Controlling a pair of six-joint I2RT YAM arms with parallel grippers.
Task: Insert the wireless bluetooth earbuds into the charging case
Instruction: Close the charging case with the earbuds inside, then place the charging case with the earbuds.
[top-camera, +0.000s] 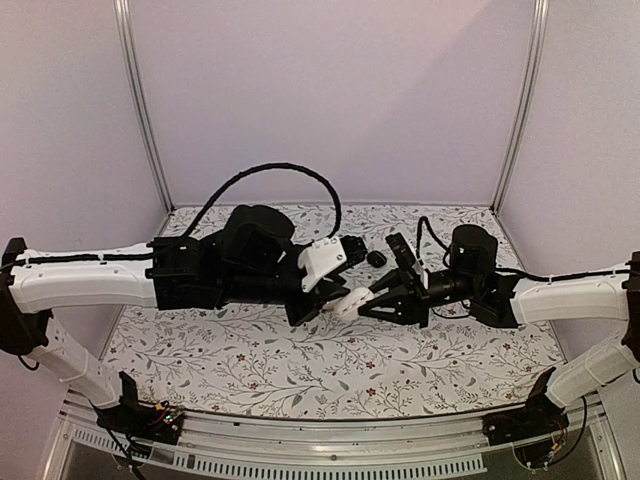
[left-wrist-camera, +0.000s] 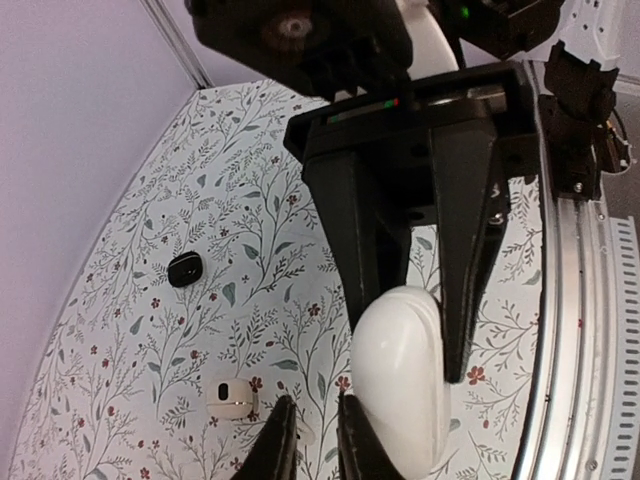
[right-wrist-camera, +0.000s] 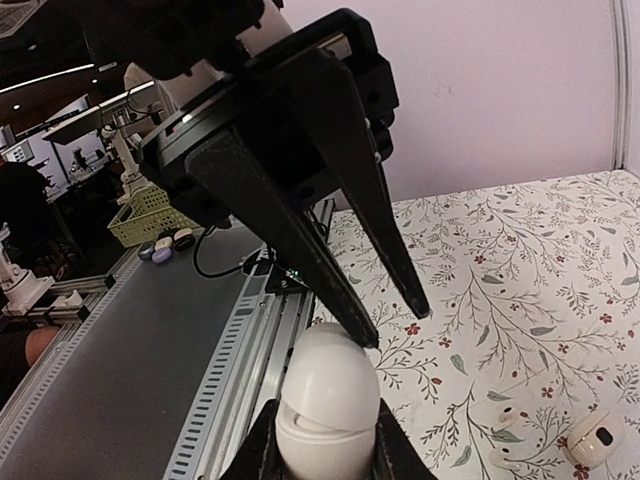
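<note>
My right gripper (right-wrist-camera: 327, 412) is shut on a white egg-shaped charging case (right-wrist-camera: 330, 370), held above the flowered table. A dark seam shows between the case's lid and its base. My left gripper (right-wrist-camera: 395, 327) is narrowly open with nothing between its fingers, and one fingertip (right-wrist-camera: 366, 340) touches the lid. From the left wrist, the case (left-wrist-camera: 400, 390) sits between the right gripper's black fingers (left-wrist-camera: 380, 250), just right of my left gripper (left-wrist-camera: 316, 397). Two white wireless bluetooth earbuds (right-wrist-camera: 506, 418) lie on the table beneath my left gripper. From above, both grippers meet at the case (top-camera: 350, 300).
A small black case (top-camera: 376, 258) (left-wrist-camera: 184, 268) lies on the table behind the grippers. A small white case (left-wrist-camera: 232, 395) (right-wrist-camera: 590, 440) lies near the earbuds. A metal rail (left-wrist-camera: 580, 300) runs along the table's near edge, and pale walls (top-camera: 330, 100) enclose it.
</note>
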